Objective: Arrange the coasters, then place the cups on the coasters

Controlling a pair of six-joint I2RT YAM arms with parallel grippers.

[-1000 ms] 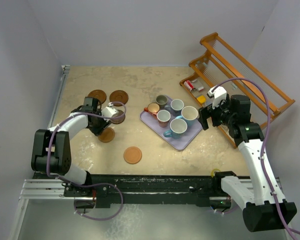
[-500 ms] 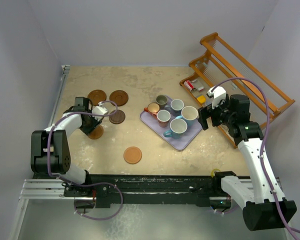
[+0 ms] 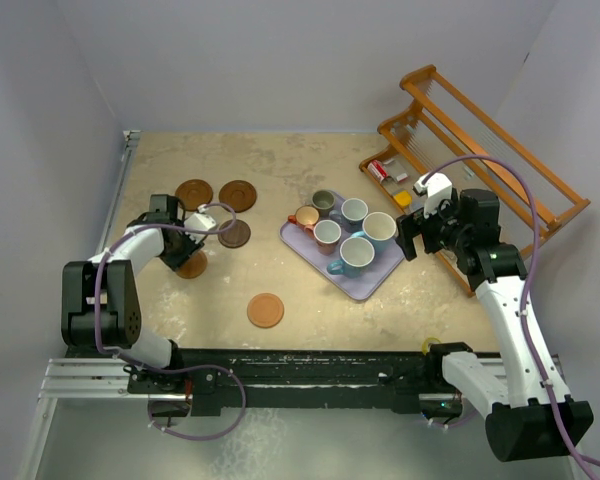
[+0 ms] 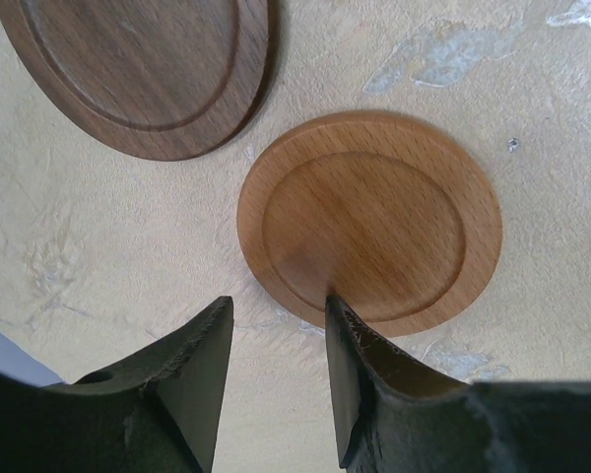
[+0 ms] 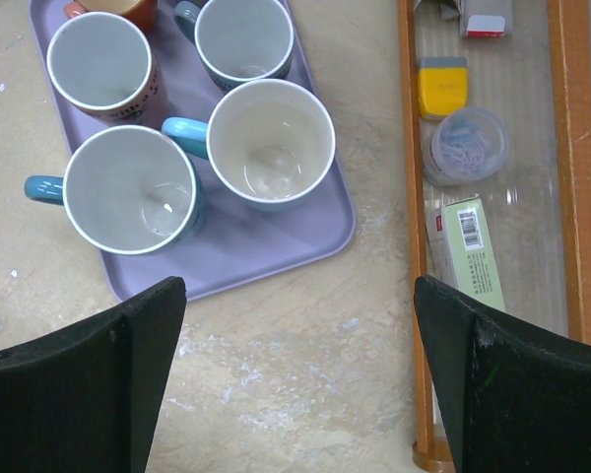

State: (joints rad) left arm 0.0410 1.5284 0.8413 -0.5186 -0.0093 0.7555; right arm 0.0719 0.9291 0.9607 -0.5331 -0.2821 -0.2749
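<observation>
Several coasters lie on the left of the table: two dark ones (image 3: 193,192) (image 3: 237,194) at the back, a dark one (image 3: 234,234) and an orange-brown coaster (image 3: 190,266) in front of them, and one more (image 3: 265,310) near the front. My left gripper (image 3: 183,252) (image 4: 278,304) is partly open. Its right fingertip (image 4: 347,325) rests on the orange-brown coaster's (image 4: 369,222) rim, and only bare table shows between the jaws. The cups (image 3: 356,254) (image 5: 133,192) stand together on the lavender tray (image 3: 365,282). My right gripper (image 3: 412,238) (image 5: 297,286) hangs wide open and empty beside the tray's right end.
A wooden rack (image 3: 480,150) holding small boxes and a yellow item (image 5: 443,84) lines the right edge, close to my right gripper. Another dark coaster (image 4: 138,69) lies just beyond the orange-brown one in the left wrist view. Grey walls close off the left and back.
My left gripper slid to the left, and the orange-brown coaster went with it, away from the dark coaster. Both have been almost still for the last half second. The right arm has not moved.
</observation>
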